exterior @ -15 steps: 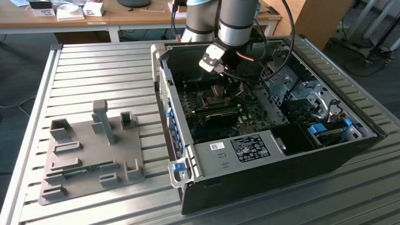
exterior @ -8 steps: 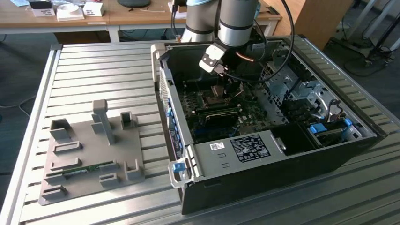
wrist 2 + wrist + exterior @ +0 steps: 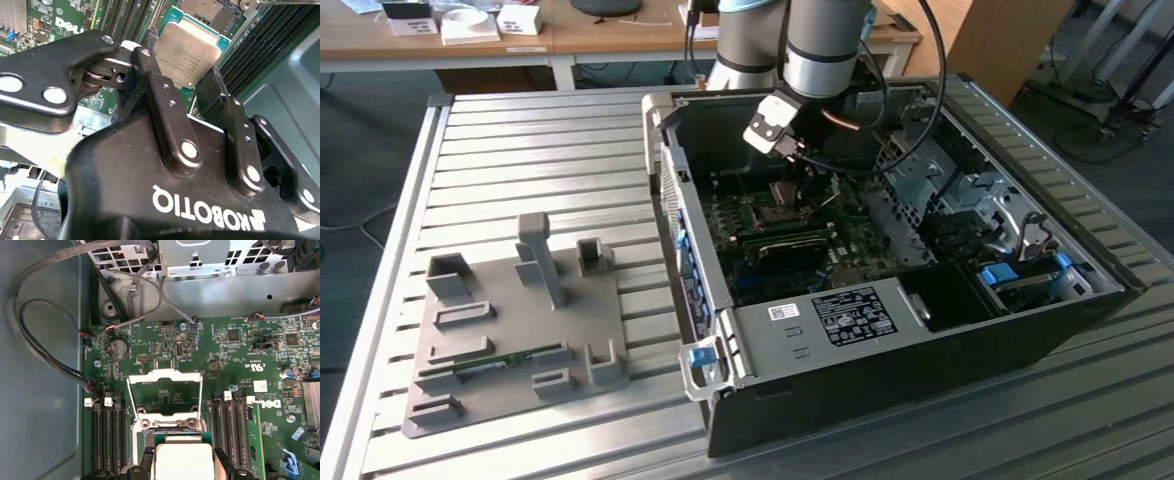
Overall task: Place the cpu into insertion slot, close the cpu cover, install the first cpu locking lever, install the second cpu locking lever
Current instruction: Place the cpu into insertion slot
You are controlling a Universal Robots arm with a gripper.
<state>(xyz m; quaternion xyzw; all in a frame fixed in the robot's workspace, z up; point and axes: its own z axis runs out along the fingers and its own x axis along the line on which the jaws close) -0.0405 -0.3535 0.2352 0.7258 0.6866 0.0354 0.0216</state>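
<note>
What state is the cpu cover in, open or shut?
Open. In the first wrist view the cover stands swung up, and the cpu is held in the jaws, not under it.

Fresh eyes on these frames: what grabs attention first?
The silvery cpu is pinched in the black gripper, close over the motherboard in the second wrist view. Just beyond it in the first wrist view, the cpu cover stands swung open. In the exterior view, the arm reaches down into the open computer case on the slatted table.
</note>
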